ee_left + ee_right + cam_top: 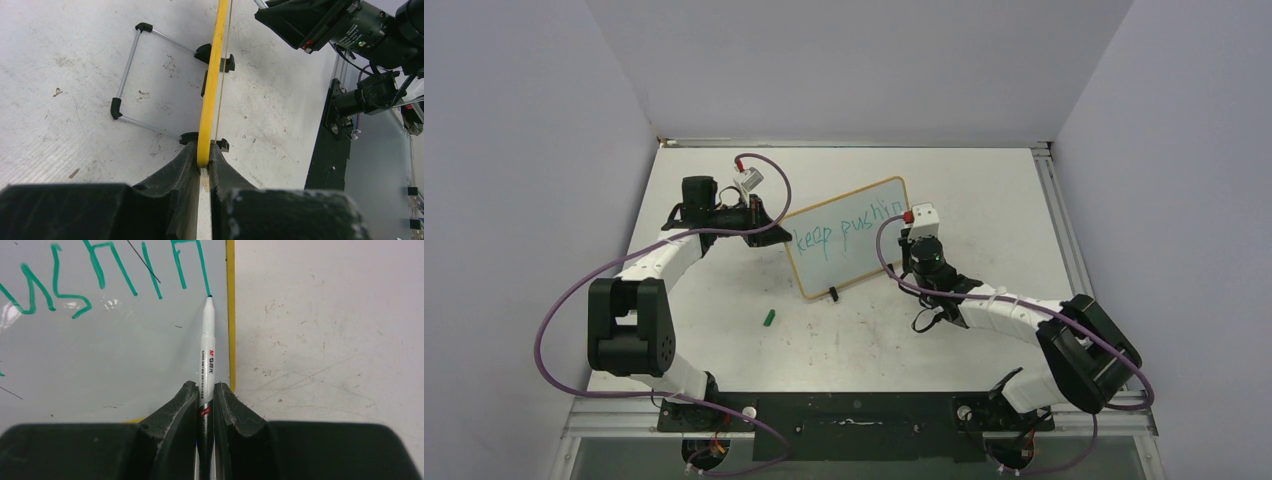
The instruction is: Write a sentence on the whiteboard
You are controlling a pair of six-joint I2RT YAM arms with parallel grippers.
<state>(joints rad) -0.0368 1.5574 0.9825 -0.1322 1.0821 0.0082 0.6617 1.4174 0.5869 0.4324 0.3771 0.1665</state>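
The whiteboard (849,240) stands tilted at mid-table with a yellow frame. Teal writing (846,228) on it reads "keep pushin" in one line. My left gripper (769,235) is shut on the board's left edge; in the left wrist view the yellow frame (212,75) runs edge-on into the closed jaws of this gripper (204,162). My right gripper (916,245) is shut on a white marker (206,345). The marker's tip touches the board at the foot of the last "n" stroke (190,265), close to the right frame (230,315).
A green marker cap (768,318) lies on the table in front of the board. The board's wire stand (131,75) and black clip feet (200,141) rest behind it. Side walls close in the table; a black base rail (854,412) runs along the near edge.
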